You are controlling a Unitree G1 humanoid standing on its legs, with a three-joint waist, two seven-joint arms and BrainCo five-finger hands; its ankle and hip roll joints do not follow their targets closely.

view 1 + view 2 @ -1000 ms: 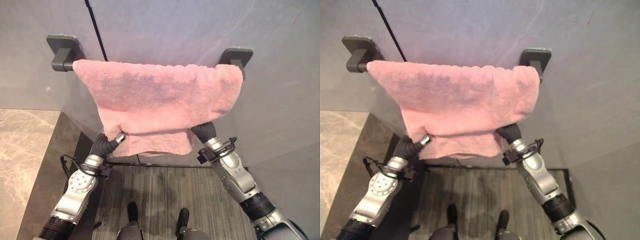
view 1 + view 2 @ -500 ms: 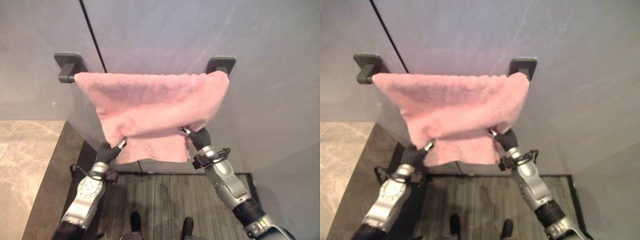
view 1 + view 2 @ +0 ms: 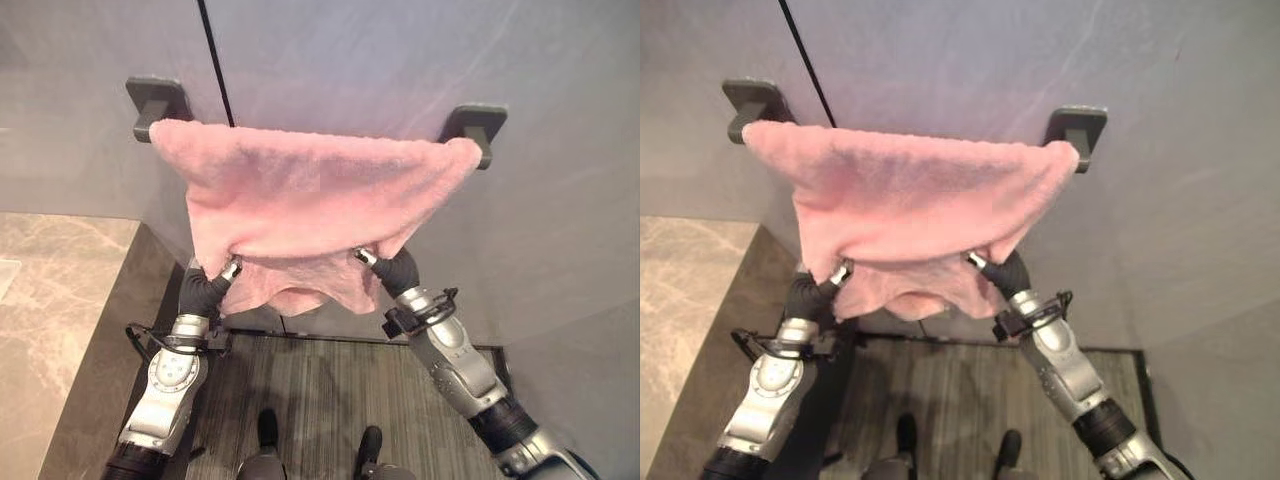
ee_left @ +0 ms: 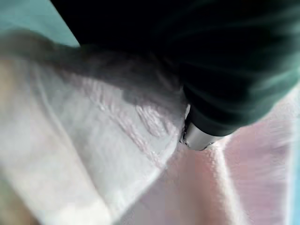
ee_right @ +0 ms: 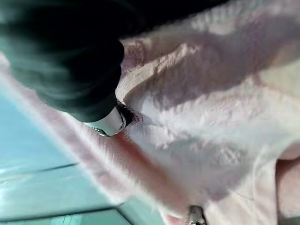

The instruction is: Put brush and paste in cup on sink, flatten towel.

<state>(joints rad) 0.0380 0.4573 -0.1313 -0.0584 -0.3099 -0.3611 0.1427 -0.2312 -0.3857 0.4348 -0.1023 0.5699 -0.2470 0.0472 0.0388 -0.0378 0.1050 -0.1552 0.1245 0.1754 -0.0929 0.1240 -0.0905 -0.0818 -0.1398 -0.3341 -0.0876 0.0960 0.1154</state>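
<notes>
A pink towel (image 3: 310, 195) hangs folded over a dark bar between two wall brackets (image 3: 155, 100) (image 3: 478, 122). My left hand (image 3: 205, 290) pinches the front layer's lower left corner, one silver finger (image 4: 197, 136) pressing into the cloth (image 4: 117, 140). On the other side my right hand (image 3: 400, 272) grips the lower right corner, its finger (image 5: 110, 123) sunk in the towel (image 5: 211, 93). The cloth is drawn taut from the bar down to both hands. Below them the back layer sags in a loose fold.
A marble counter (image 3: 50, 290) with a dark side panel stands at the left. The grey wall (image 3: 350, 60) behind the towel has a black vertical seam. Striped dark floor (image 3: 320, 390) lies below, between my arms.
The camera has shifted. Both hands still hold the towel's lower corners and now pull the front layer tighter, and the edge between them bunches and sags more.
</notes>
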